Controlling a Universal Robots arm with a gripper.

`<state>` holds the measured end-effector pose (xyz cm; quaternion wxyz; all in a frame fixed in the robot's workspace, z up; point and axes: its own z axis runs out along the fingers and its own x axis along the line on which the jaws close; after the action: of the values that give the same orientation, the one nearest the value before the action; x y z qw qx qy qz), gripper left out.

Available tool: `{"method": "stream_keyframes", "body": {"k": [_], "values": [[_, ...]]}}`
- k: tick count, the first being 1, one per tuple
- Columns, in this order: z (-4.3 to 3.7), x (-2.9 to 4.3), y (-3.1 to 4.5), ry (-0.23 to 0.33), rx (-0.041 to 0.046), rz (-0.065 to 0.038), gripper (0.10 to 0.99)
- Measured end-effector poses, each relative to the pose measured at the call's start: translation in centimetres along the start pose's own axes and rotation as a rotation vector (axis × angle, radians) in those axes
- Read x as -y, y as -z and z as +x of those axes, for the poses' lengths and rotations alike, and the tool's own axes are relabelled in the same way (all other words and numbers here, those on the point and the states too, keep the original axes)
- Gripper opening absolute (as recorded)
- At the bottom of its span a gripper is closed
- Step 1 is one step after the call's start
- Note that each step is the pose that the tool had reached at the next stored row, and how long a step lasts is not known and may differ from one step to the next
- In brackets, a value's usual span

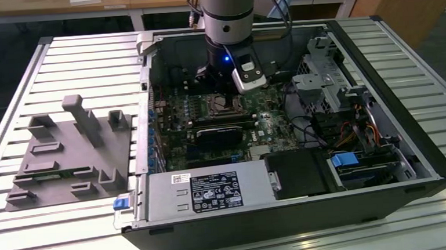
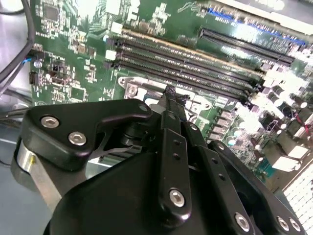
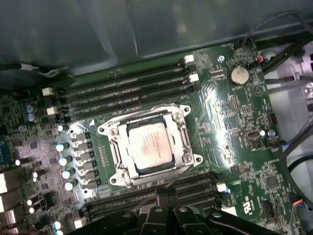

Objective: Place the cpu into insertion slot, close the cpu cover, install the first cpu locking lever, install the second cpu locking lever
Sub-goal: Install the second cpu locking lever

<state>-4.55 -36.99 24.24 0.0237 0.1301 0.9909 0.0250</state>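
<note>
The cpu point(image 3: 150, 146) sits in the insertion slot point(image 3: 113, 155) under the closed cpu cover point(image 3: 181, 134); levers unclear, and the gripper point(image 2: 169, 98) is closed, holding nothing.

The arm point(image 1: 226, 8) is a silver-grey cylinder with a blue light beneath; the claw point(image 2: 168, 93) is black, jointed, studded with silver screws.

We record a green motherboard point(image 3: 230, 127). At its middle sits the insertion slot point(image 3: 110, 131), with the cpu point(image 3: 149, 147), silver-topped, lying flat inside it. The cpu cover point(image 3: 182, 131) lies closed around the chip as a silvery frame. Long black memory slots point(image 3: 127, 88) run along both sides of the socket. A round coin battery point(image 3: 239, 75) sits near one corner. The black tool point(image 3: 168, 218) shows at the picture's edge.
</note>
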Motion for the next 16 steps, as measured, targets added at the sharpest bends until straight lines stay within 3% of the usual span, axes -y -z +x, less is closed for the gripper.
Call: {"method": "stream_keyframes", "body": {"k": [2,5,6,16], "values": [[0.00,0.26,-0.04,0.000,-0.0023,-0.009,0.102],[0.12,0.61,-0.11,-0.002,-0.0094,-0.037,0.102],[0.17,0.70,-0.13,-0.002,-0.0106,-0.041,0.102],[0.89,1.17,-1.06,-0.003,-0.0150,-0.058,0.102]]}}
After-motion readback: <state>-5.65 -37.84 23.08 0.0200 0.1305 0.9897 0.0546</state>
